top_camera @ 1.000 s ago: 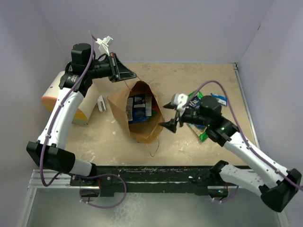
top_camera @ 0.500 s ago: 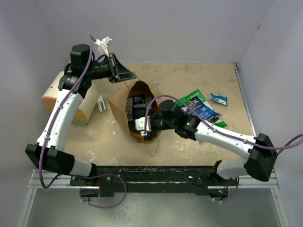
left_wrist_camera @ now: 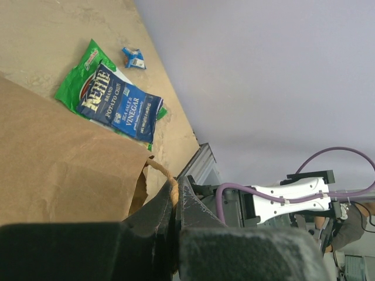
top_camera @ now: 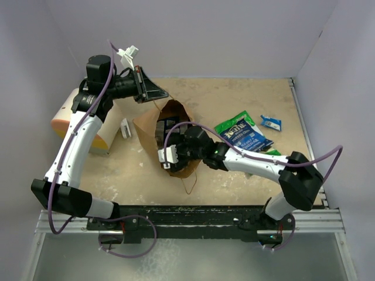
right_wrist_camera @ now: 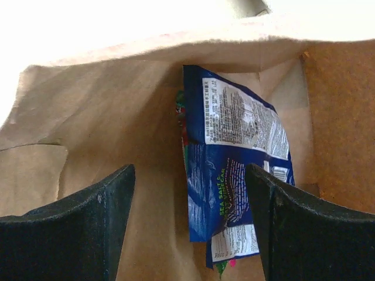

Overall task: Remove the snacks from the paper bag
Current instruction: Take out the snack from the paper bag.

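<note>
While the left gripper (left_wrist_camera: 174, 202), pinched shut on a twisted handle (left_wrist_camera: 159, 170), holds the paper bag (top_camera: 145, 126) open, the right gripper (right_wrist_camera: 188, 175), jaws spread wide and empty inside the mouth, faces a dark blue packet (right_wrist_camera: 231, 170) lying lengthwise straight ahead.

The tan counter (top_camera: 234, 96) carries an open brown paper bag (top_camera: 146, 126) near its middle. A small white block (top_camera: 125, 127) sits just left of it, and a cream cylinder (top_camera: 63, 114) lies at the left edge. Right of the bag lies a green packet (top_camera: 224, 125) with a dark blue packet (top_camera: 249, 136) overlapping it. A small blue packet (top_camera: 270, 123) rests near the right edge.
</note>
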You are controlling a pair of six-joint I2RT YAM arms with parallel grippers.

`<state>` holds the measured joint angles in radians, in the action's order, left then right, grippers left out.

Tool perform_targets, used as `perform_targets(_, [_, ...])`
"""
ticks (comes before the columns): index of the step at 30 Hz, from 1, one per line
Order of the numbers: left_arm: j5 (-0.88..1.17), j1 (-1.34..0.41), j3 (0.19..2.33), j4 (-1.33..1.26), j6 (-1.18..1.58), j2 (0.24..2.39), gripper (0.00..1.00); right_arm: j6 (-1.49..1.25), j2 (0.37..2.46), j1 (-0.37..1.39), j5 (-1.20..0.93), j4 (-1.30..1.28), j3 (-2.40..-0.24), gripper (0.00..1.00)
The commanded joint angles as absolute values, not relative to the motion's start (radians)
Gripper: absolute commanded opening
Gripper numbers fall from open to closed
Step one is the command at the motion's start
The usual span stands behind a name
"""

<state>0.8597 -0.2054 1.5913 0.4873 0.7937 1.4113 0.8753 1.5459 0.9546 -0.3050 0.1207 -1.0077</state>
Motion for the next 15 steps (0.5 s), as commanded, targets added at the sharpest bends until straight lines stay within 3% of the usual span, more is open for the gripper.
perform_targets(1, [0.866, -0.206, 1.608, 0.437, 0.799, 1.381, 0.0, 0.823, 1.552, 0.934, -0.276, 0.24, -1.027, 0.77])
perform_targets(15, [0.867, -0.206, 1.61, 0.443, 0.794, 1.384, 0.0, 0.867, 1.635, 0.876, -0.296, 0.219, -1.048, 0.68])
